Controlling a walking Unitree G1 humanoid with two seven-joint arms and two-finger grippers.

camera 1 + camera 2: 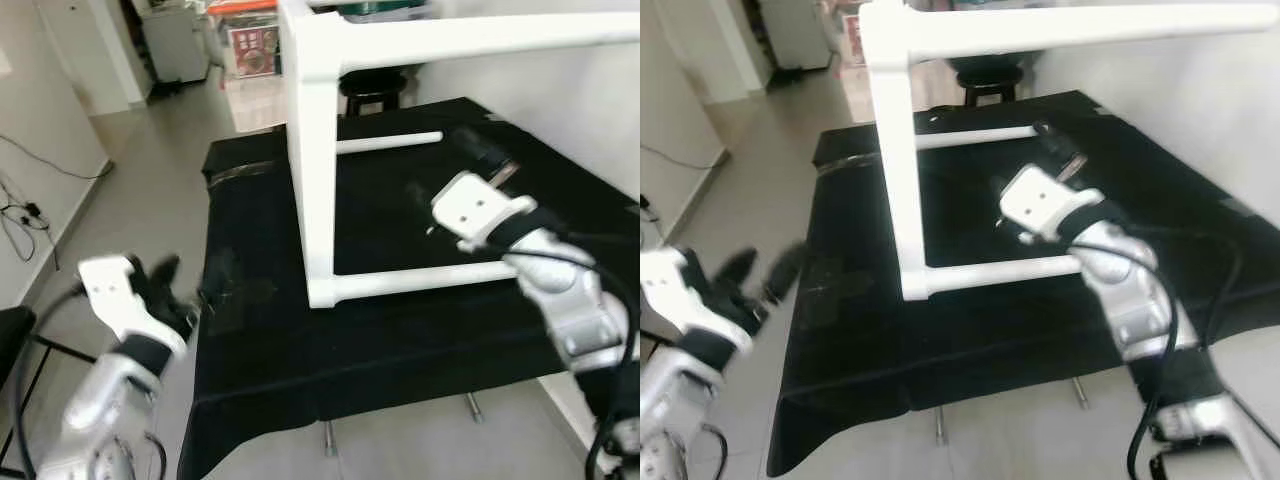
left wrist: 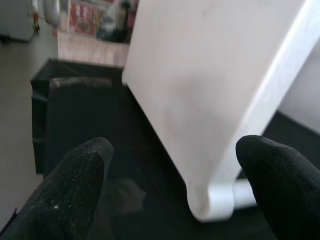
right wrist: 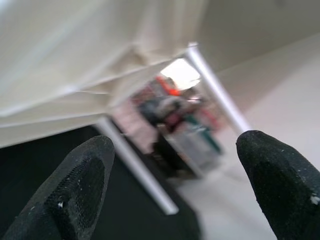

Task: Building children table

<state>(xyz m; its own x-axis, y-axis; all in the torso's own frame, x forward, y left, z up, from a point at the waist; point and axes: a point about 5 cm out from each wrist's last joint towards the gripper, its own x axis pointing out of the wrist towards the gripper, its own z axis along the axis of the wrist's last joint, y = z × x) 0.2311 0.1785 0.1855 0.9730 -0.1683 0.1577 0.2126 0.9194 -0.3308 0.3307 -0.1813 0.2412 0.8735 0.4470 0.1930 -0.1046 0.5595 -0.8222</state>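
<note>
White table frame (image 1: 318,170) ahead of both open jaws

Smooth white table frame (image 1: 312,180) on matt black cloth (image 1: 270,340)

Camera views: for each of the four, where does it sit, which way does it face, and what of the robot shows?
Left eye: head, looking down at the white table frame on the black cloth; left gripper, right gripper.
Right eye: same scene, shifted.
Left wrist: along its open fingers at the frame's corner.
Right wrist: along its open fingers under the frame.
All share the frame.
</note>
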